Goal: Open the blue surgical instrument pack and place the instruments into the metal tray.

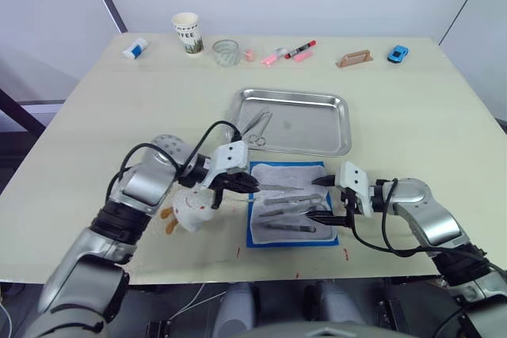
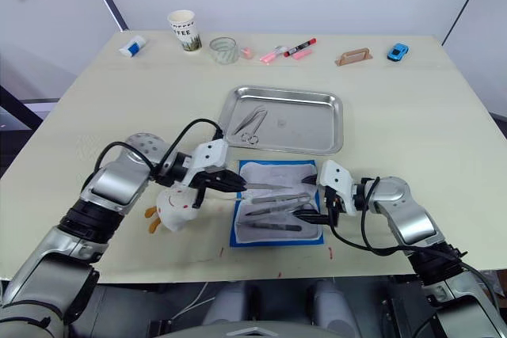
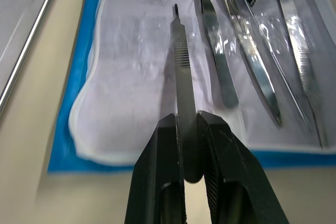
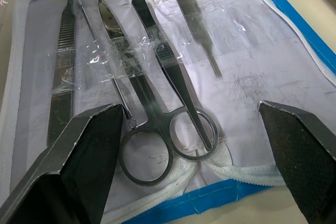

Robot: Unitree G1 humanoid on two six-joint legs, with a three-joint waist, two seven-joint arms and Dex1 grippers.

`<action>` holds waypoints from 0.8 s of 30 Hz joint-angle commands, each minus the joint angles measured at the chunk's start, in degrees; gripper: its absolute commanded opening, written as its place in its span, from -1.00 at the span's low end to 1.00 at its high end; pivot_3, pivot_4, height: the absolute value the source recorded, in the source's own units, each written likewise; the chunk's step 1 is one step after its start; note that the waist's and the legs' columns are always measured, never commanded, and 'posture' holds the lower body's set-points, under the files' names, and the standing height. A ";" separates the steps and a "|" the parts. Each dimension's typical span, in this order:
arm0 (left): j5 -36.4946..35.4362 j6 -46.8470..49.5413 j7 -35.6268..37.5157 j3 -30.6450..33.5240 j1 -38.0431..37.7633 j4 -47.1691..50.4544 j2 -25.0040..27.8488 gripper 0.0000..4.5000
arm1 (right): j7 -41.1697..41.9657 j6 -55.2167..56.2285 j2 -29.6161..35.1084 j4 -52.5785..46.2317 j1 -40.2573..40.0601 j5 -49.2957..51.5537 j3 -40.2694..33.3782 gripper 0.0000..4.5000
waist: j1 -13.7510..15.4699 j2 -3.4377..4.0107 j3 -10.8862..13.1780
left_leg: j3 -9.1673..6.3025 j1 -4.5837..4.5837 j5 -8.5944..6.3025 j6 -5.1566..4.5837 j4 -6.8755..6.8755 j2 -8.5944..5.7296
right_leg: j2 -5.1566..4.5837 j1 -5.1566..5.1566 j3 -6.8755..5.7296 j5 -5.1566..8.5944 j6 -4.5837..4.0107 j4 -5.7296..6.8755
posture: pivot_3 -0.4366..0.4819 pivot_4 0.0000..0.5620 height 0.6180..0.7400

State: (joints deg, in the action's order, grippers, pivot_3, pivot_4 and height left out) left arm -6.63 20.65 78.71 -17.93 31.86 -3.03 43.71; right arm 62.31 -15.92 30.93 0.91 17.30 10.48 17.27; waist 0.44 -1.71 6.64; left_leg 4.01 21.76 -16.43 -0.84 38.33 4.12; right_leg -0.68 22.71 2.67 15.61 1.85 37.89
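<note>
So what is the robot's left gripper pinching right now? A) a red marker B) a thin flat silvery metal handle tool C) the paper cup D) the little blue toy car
B: the left gripper is shut on a thin flat silvery metal instrument, held over the opened bright-blue instrument pack.

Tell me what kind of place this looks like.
Probably a lab or test setup, not a clinic: a plain table holds a metal tray and an open blue surgical instrument pack alongside a paper cup, markers and a toy car.
</note>
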 commanded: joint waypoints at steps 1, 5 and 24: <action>-2.52 0.34 1.40 4.26 -1.20 3.04 3.80 -0.97 | 0.51 -2.87 0.80 4.31 -1.92 -2.99 3.56 1.00 | -0.13 0.00 0.00 | 0.01 0.00 0.00 0.00 0.00 0.00 | 0.00 0.00 0.01 0.00 0.00 0.00 | -0.05 -0.47 1.00; -4.94 0.98 2.70 7.47 -3.67 4.24 7.72 -0.97 | 1.06 -2.58 1.09 4.85 -1.49 -3.02 3.69 1.00 | -0.17 0.01 0.01 | 0.00 0.00 0.00 0.00 -0.01 0.02 | 0.00 0.01 -0.01 0.01 -0.01 0.00 | -0.05 -0.47 1.00; -17.93 21.32 -23.82 24.86 -8.48 17.48 -0.59 -0.97 | 3.17 -0.58 0.50 6.41 0.44 -2.32 3.26 1.00 | -0.38 -0.08 -0.03 | -0.03 -0.01 0.00 0.00 -0.01 0.04 | -0.01 -0.01 -0.03 0.00 0.00 0.01 | -0.05 -0.47 1.00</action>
State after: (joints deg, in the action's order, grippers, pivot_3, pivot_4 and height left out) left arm -22.84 40.21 58.05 4.62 22.09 10.93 43.35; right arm 64.90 -14.66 31.02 3.41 19.61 10.44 17.82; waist 0.06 -1.79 6.61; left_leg 3.99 21.75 -16.43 -0.84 38.31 4.16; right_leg -0.69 22.70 2.65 15.60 1.86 37.89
